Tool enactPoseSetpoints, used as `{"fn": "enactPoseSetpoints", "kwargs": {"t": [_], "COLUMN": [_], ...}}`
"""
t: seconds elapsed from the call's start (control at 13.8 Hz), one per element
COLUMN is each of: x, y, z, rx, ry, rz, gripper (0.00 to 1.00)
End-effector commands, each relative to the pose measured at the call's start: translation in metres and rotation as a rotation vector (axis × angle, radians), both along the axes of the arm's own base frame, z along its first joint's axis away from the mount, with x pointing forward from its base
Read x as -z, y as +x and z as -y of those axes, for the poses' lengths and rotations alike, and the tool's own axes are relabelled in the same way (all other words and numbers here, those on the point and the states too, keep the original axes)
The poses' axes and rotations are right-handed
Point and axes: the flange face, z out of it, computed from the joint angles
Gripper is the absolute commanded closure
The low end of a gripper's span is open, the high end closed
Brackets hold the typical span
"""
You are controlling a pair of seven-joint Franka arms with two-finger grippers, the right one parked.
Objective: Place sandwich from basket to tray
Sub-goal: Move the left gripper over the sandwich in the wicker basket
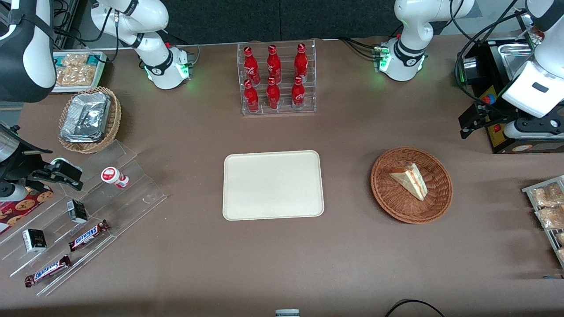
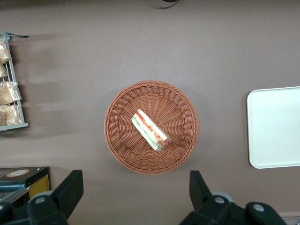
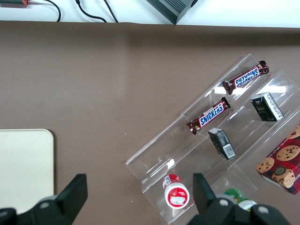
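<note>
While basketed, sandwich below claw

The gripper is cut off by the left wrist view's edge: only two dark, widely parted fingers show. The tray also runs out of that view. In the front view, the snack rack is cropped at the working arm's end of the table.

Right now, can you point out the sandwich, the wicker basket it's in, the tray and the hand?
sandwich (image 1: 410, 179), front view, on its pale bread face.
basket (image 1: 436, 207), front view, on its woven wall.
tray (image 1: 273, 185), front view, on its bare floor.
hand (image 2: 136, 190), left wrist view, midway between its open fingertips.
</note>
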Motion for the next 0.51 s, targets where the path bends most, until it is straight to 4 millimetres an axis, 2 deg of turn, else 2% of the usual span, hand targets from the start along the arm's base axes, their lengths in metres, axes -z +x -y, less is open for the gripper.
{"fn": "enactPoseSetpoints", "kwargs": {"t": [0.0,0.14,0.22,0.43], "x": [-0.007,-0.003,0.007,0.057], "y": [-0.004,-0.002,-0.002,0.013], "z": [0.001,0.002,0.0,0.005], "rx": [0.003,-0.018,-0.064,-0.456], "ry": [0.02,0.007,0.005,0.004], "rz": [-0.008,-0.02,-0.055,-0.145], "gripper": [0.0,0.0,0.0,0.0]}}
